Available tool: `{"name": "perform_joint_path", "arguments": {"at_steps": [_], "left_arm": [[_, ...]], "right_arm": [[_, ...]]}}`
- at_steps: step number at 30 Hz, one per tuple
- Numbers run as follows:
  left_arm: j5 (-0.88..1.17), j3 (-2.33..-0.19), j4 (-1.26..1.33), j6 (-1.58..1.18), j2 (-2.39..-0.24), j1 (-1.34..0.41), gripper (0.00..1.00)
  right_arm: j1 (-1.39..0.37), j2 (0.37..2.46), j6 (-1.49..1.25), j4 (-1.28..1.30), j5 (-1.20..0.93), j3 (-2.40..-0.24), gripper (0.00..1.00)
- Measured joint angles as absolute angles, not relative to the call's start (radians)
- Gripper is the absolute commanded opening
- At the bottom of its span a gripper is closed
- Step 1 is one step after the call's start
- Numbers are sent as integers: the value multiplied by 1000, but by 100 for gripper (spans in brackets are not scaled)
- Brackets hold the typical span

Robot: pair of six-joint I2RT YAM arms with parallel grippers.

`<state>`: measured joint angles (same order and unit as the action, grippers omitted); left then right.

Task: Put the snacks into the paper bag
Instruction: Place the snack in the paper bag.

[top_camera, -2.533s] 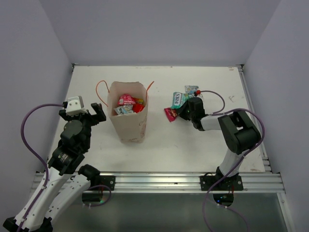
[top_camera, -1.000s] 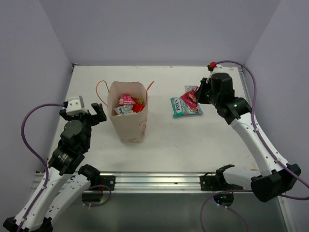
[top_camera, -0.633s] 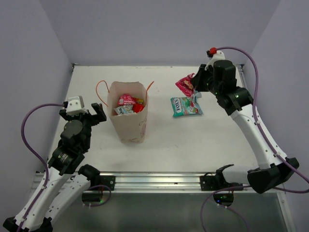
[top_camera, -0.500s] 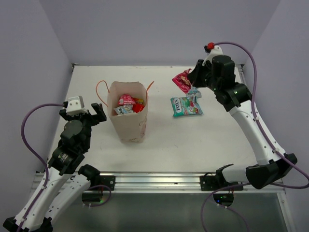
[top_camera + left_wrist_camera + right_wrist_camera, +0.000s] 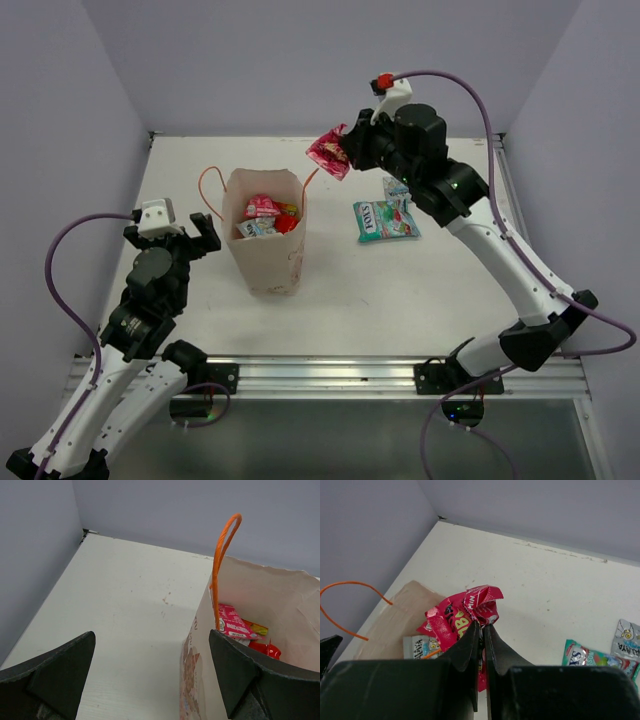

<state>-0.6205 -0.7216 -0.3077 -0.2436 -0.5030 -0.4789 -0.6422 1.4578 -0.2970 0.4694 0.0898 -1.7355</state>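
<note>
"Red crinkly packet (image 5: 329, 155) – where is it?"
"Up in the air, near the far right corner of the paper bag (image 5: 268, 262). The right gripper (image 5: 346, 154) pinches it tight."
"And the left gripper (image 5: 151, 637)?"
"Spread wide, holding nothing, beside the bag's left wall. The bag stands up, mouth open, shiny packets inside."
"Any room?"
"Lots of bare white table (image 5: 400, 300) – only a flat teal FOX'S packet (image 5: 385, 220) and a light blue packet (image 5: 397, 188) lie to the right."

The paper bag (image 5: 270, 605) runs off the left wrist view's right edge, its wall hiding most snacks (image 5: 232, 625).
</note>
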Motion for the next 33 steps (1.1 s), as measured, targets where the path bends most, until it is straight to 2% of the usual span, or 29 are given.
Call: {"name": "perform_joint_path", "arguments": {"at_steps": [17,25,33], "left_arm": [[-620,-722,-308,-244,-504,-479,100],[-621,-722,-308,-244,-505,-479,100],[-621,-722,-307,-244,-505,-479,100]], "right_arm": [[-913,1607,-170,367,219,-1880,0],[-1080,1773,-104,418,468,-1966,0],[-1121,1872,-96,502,704,-1967,0]]}}
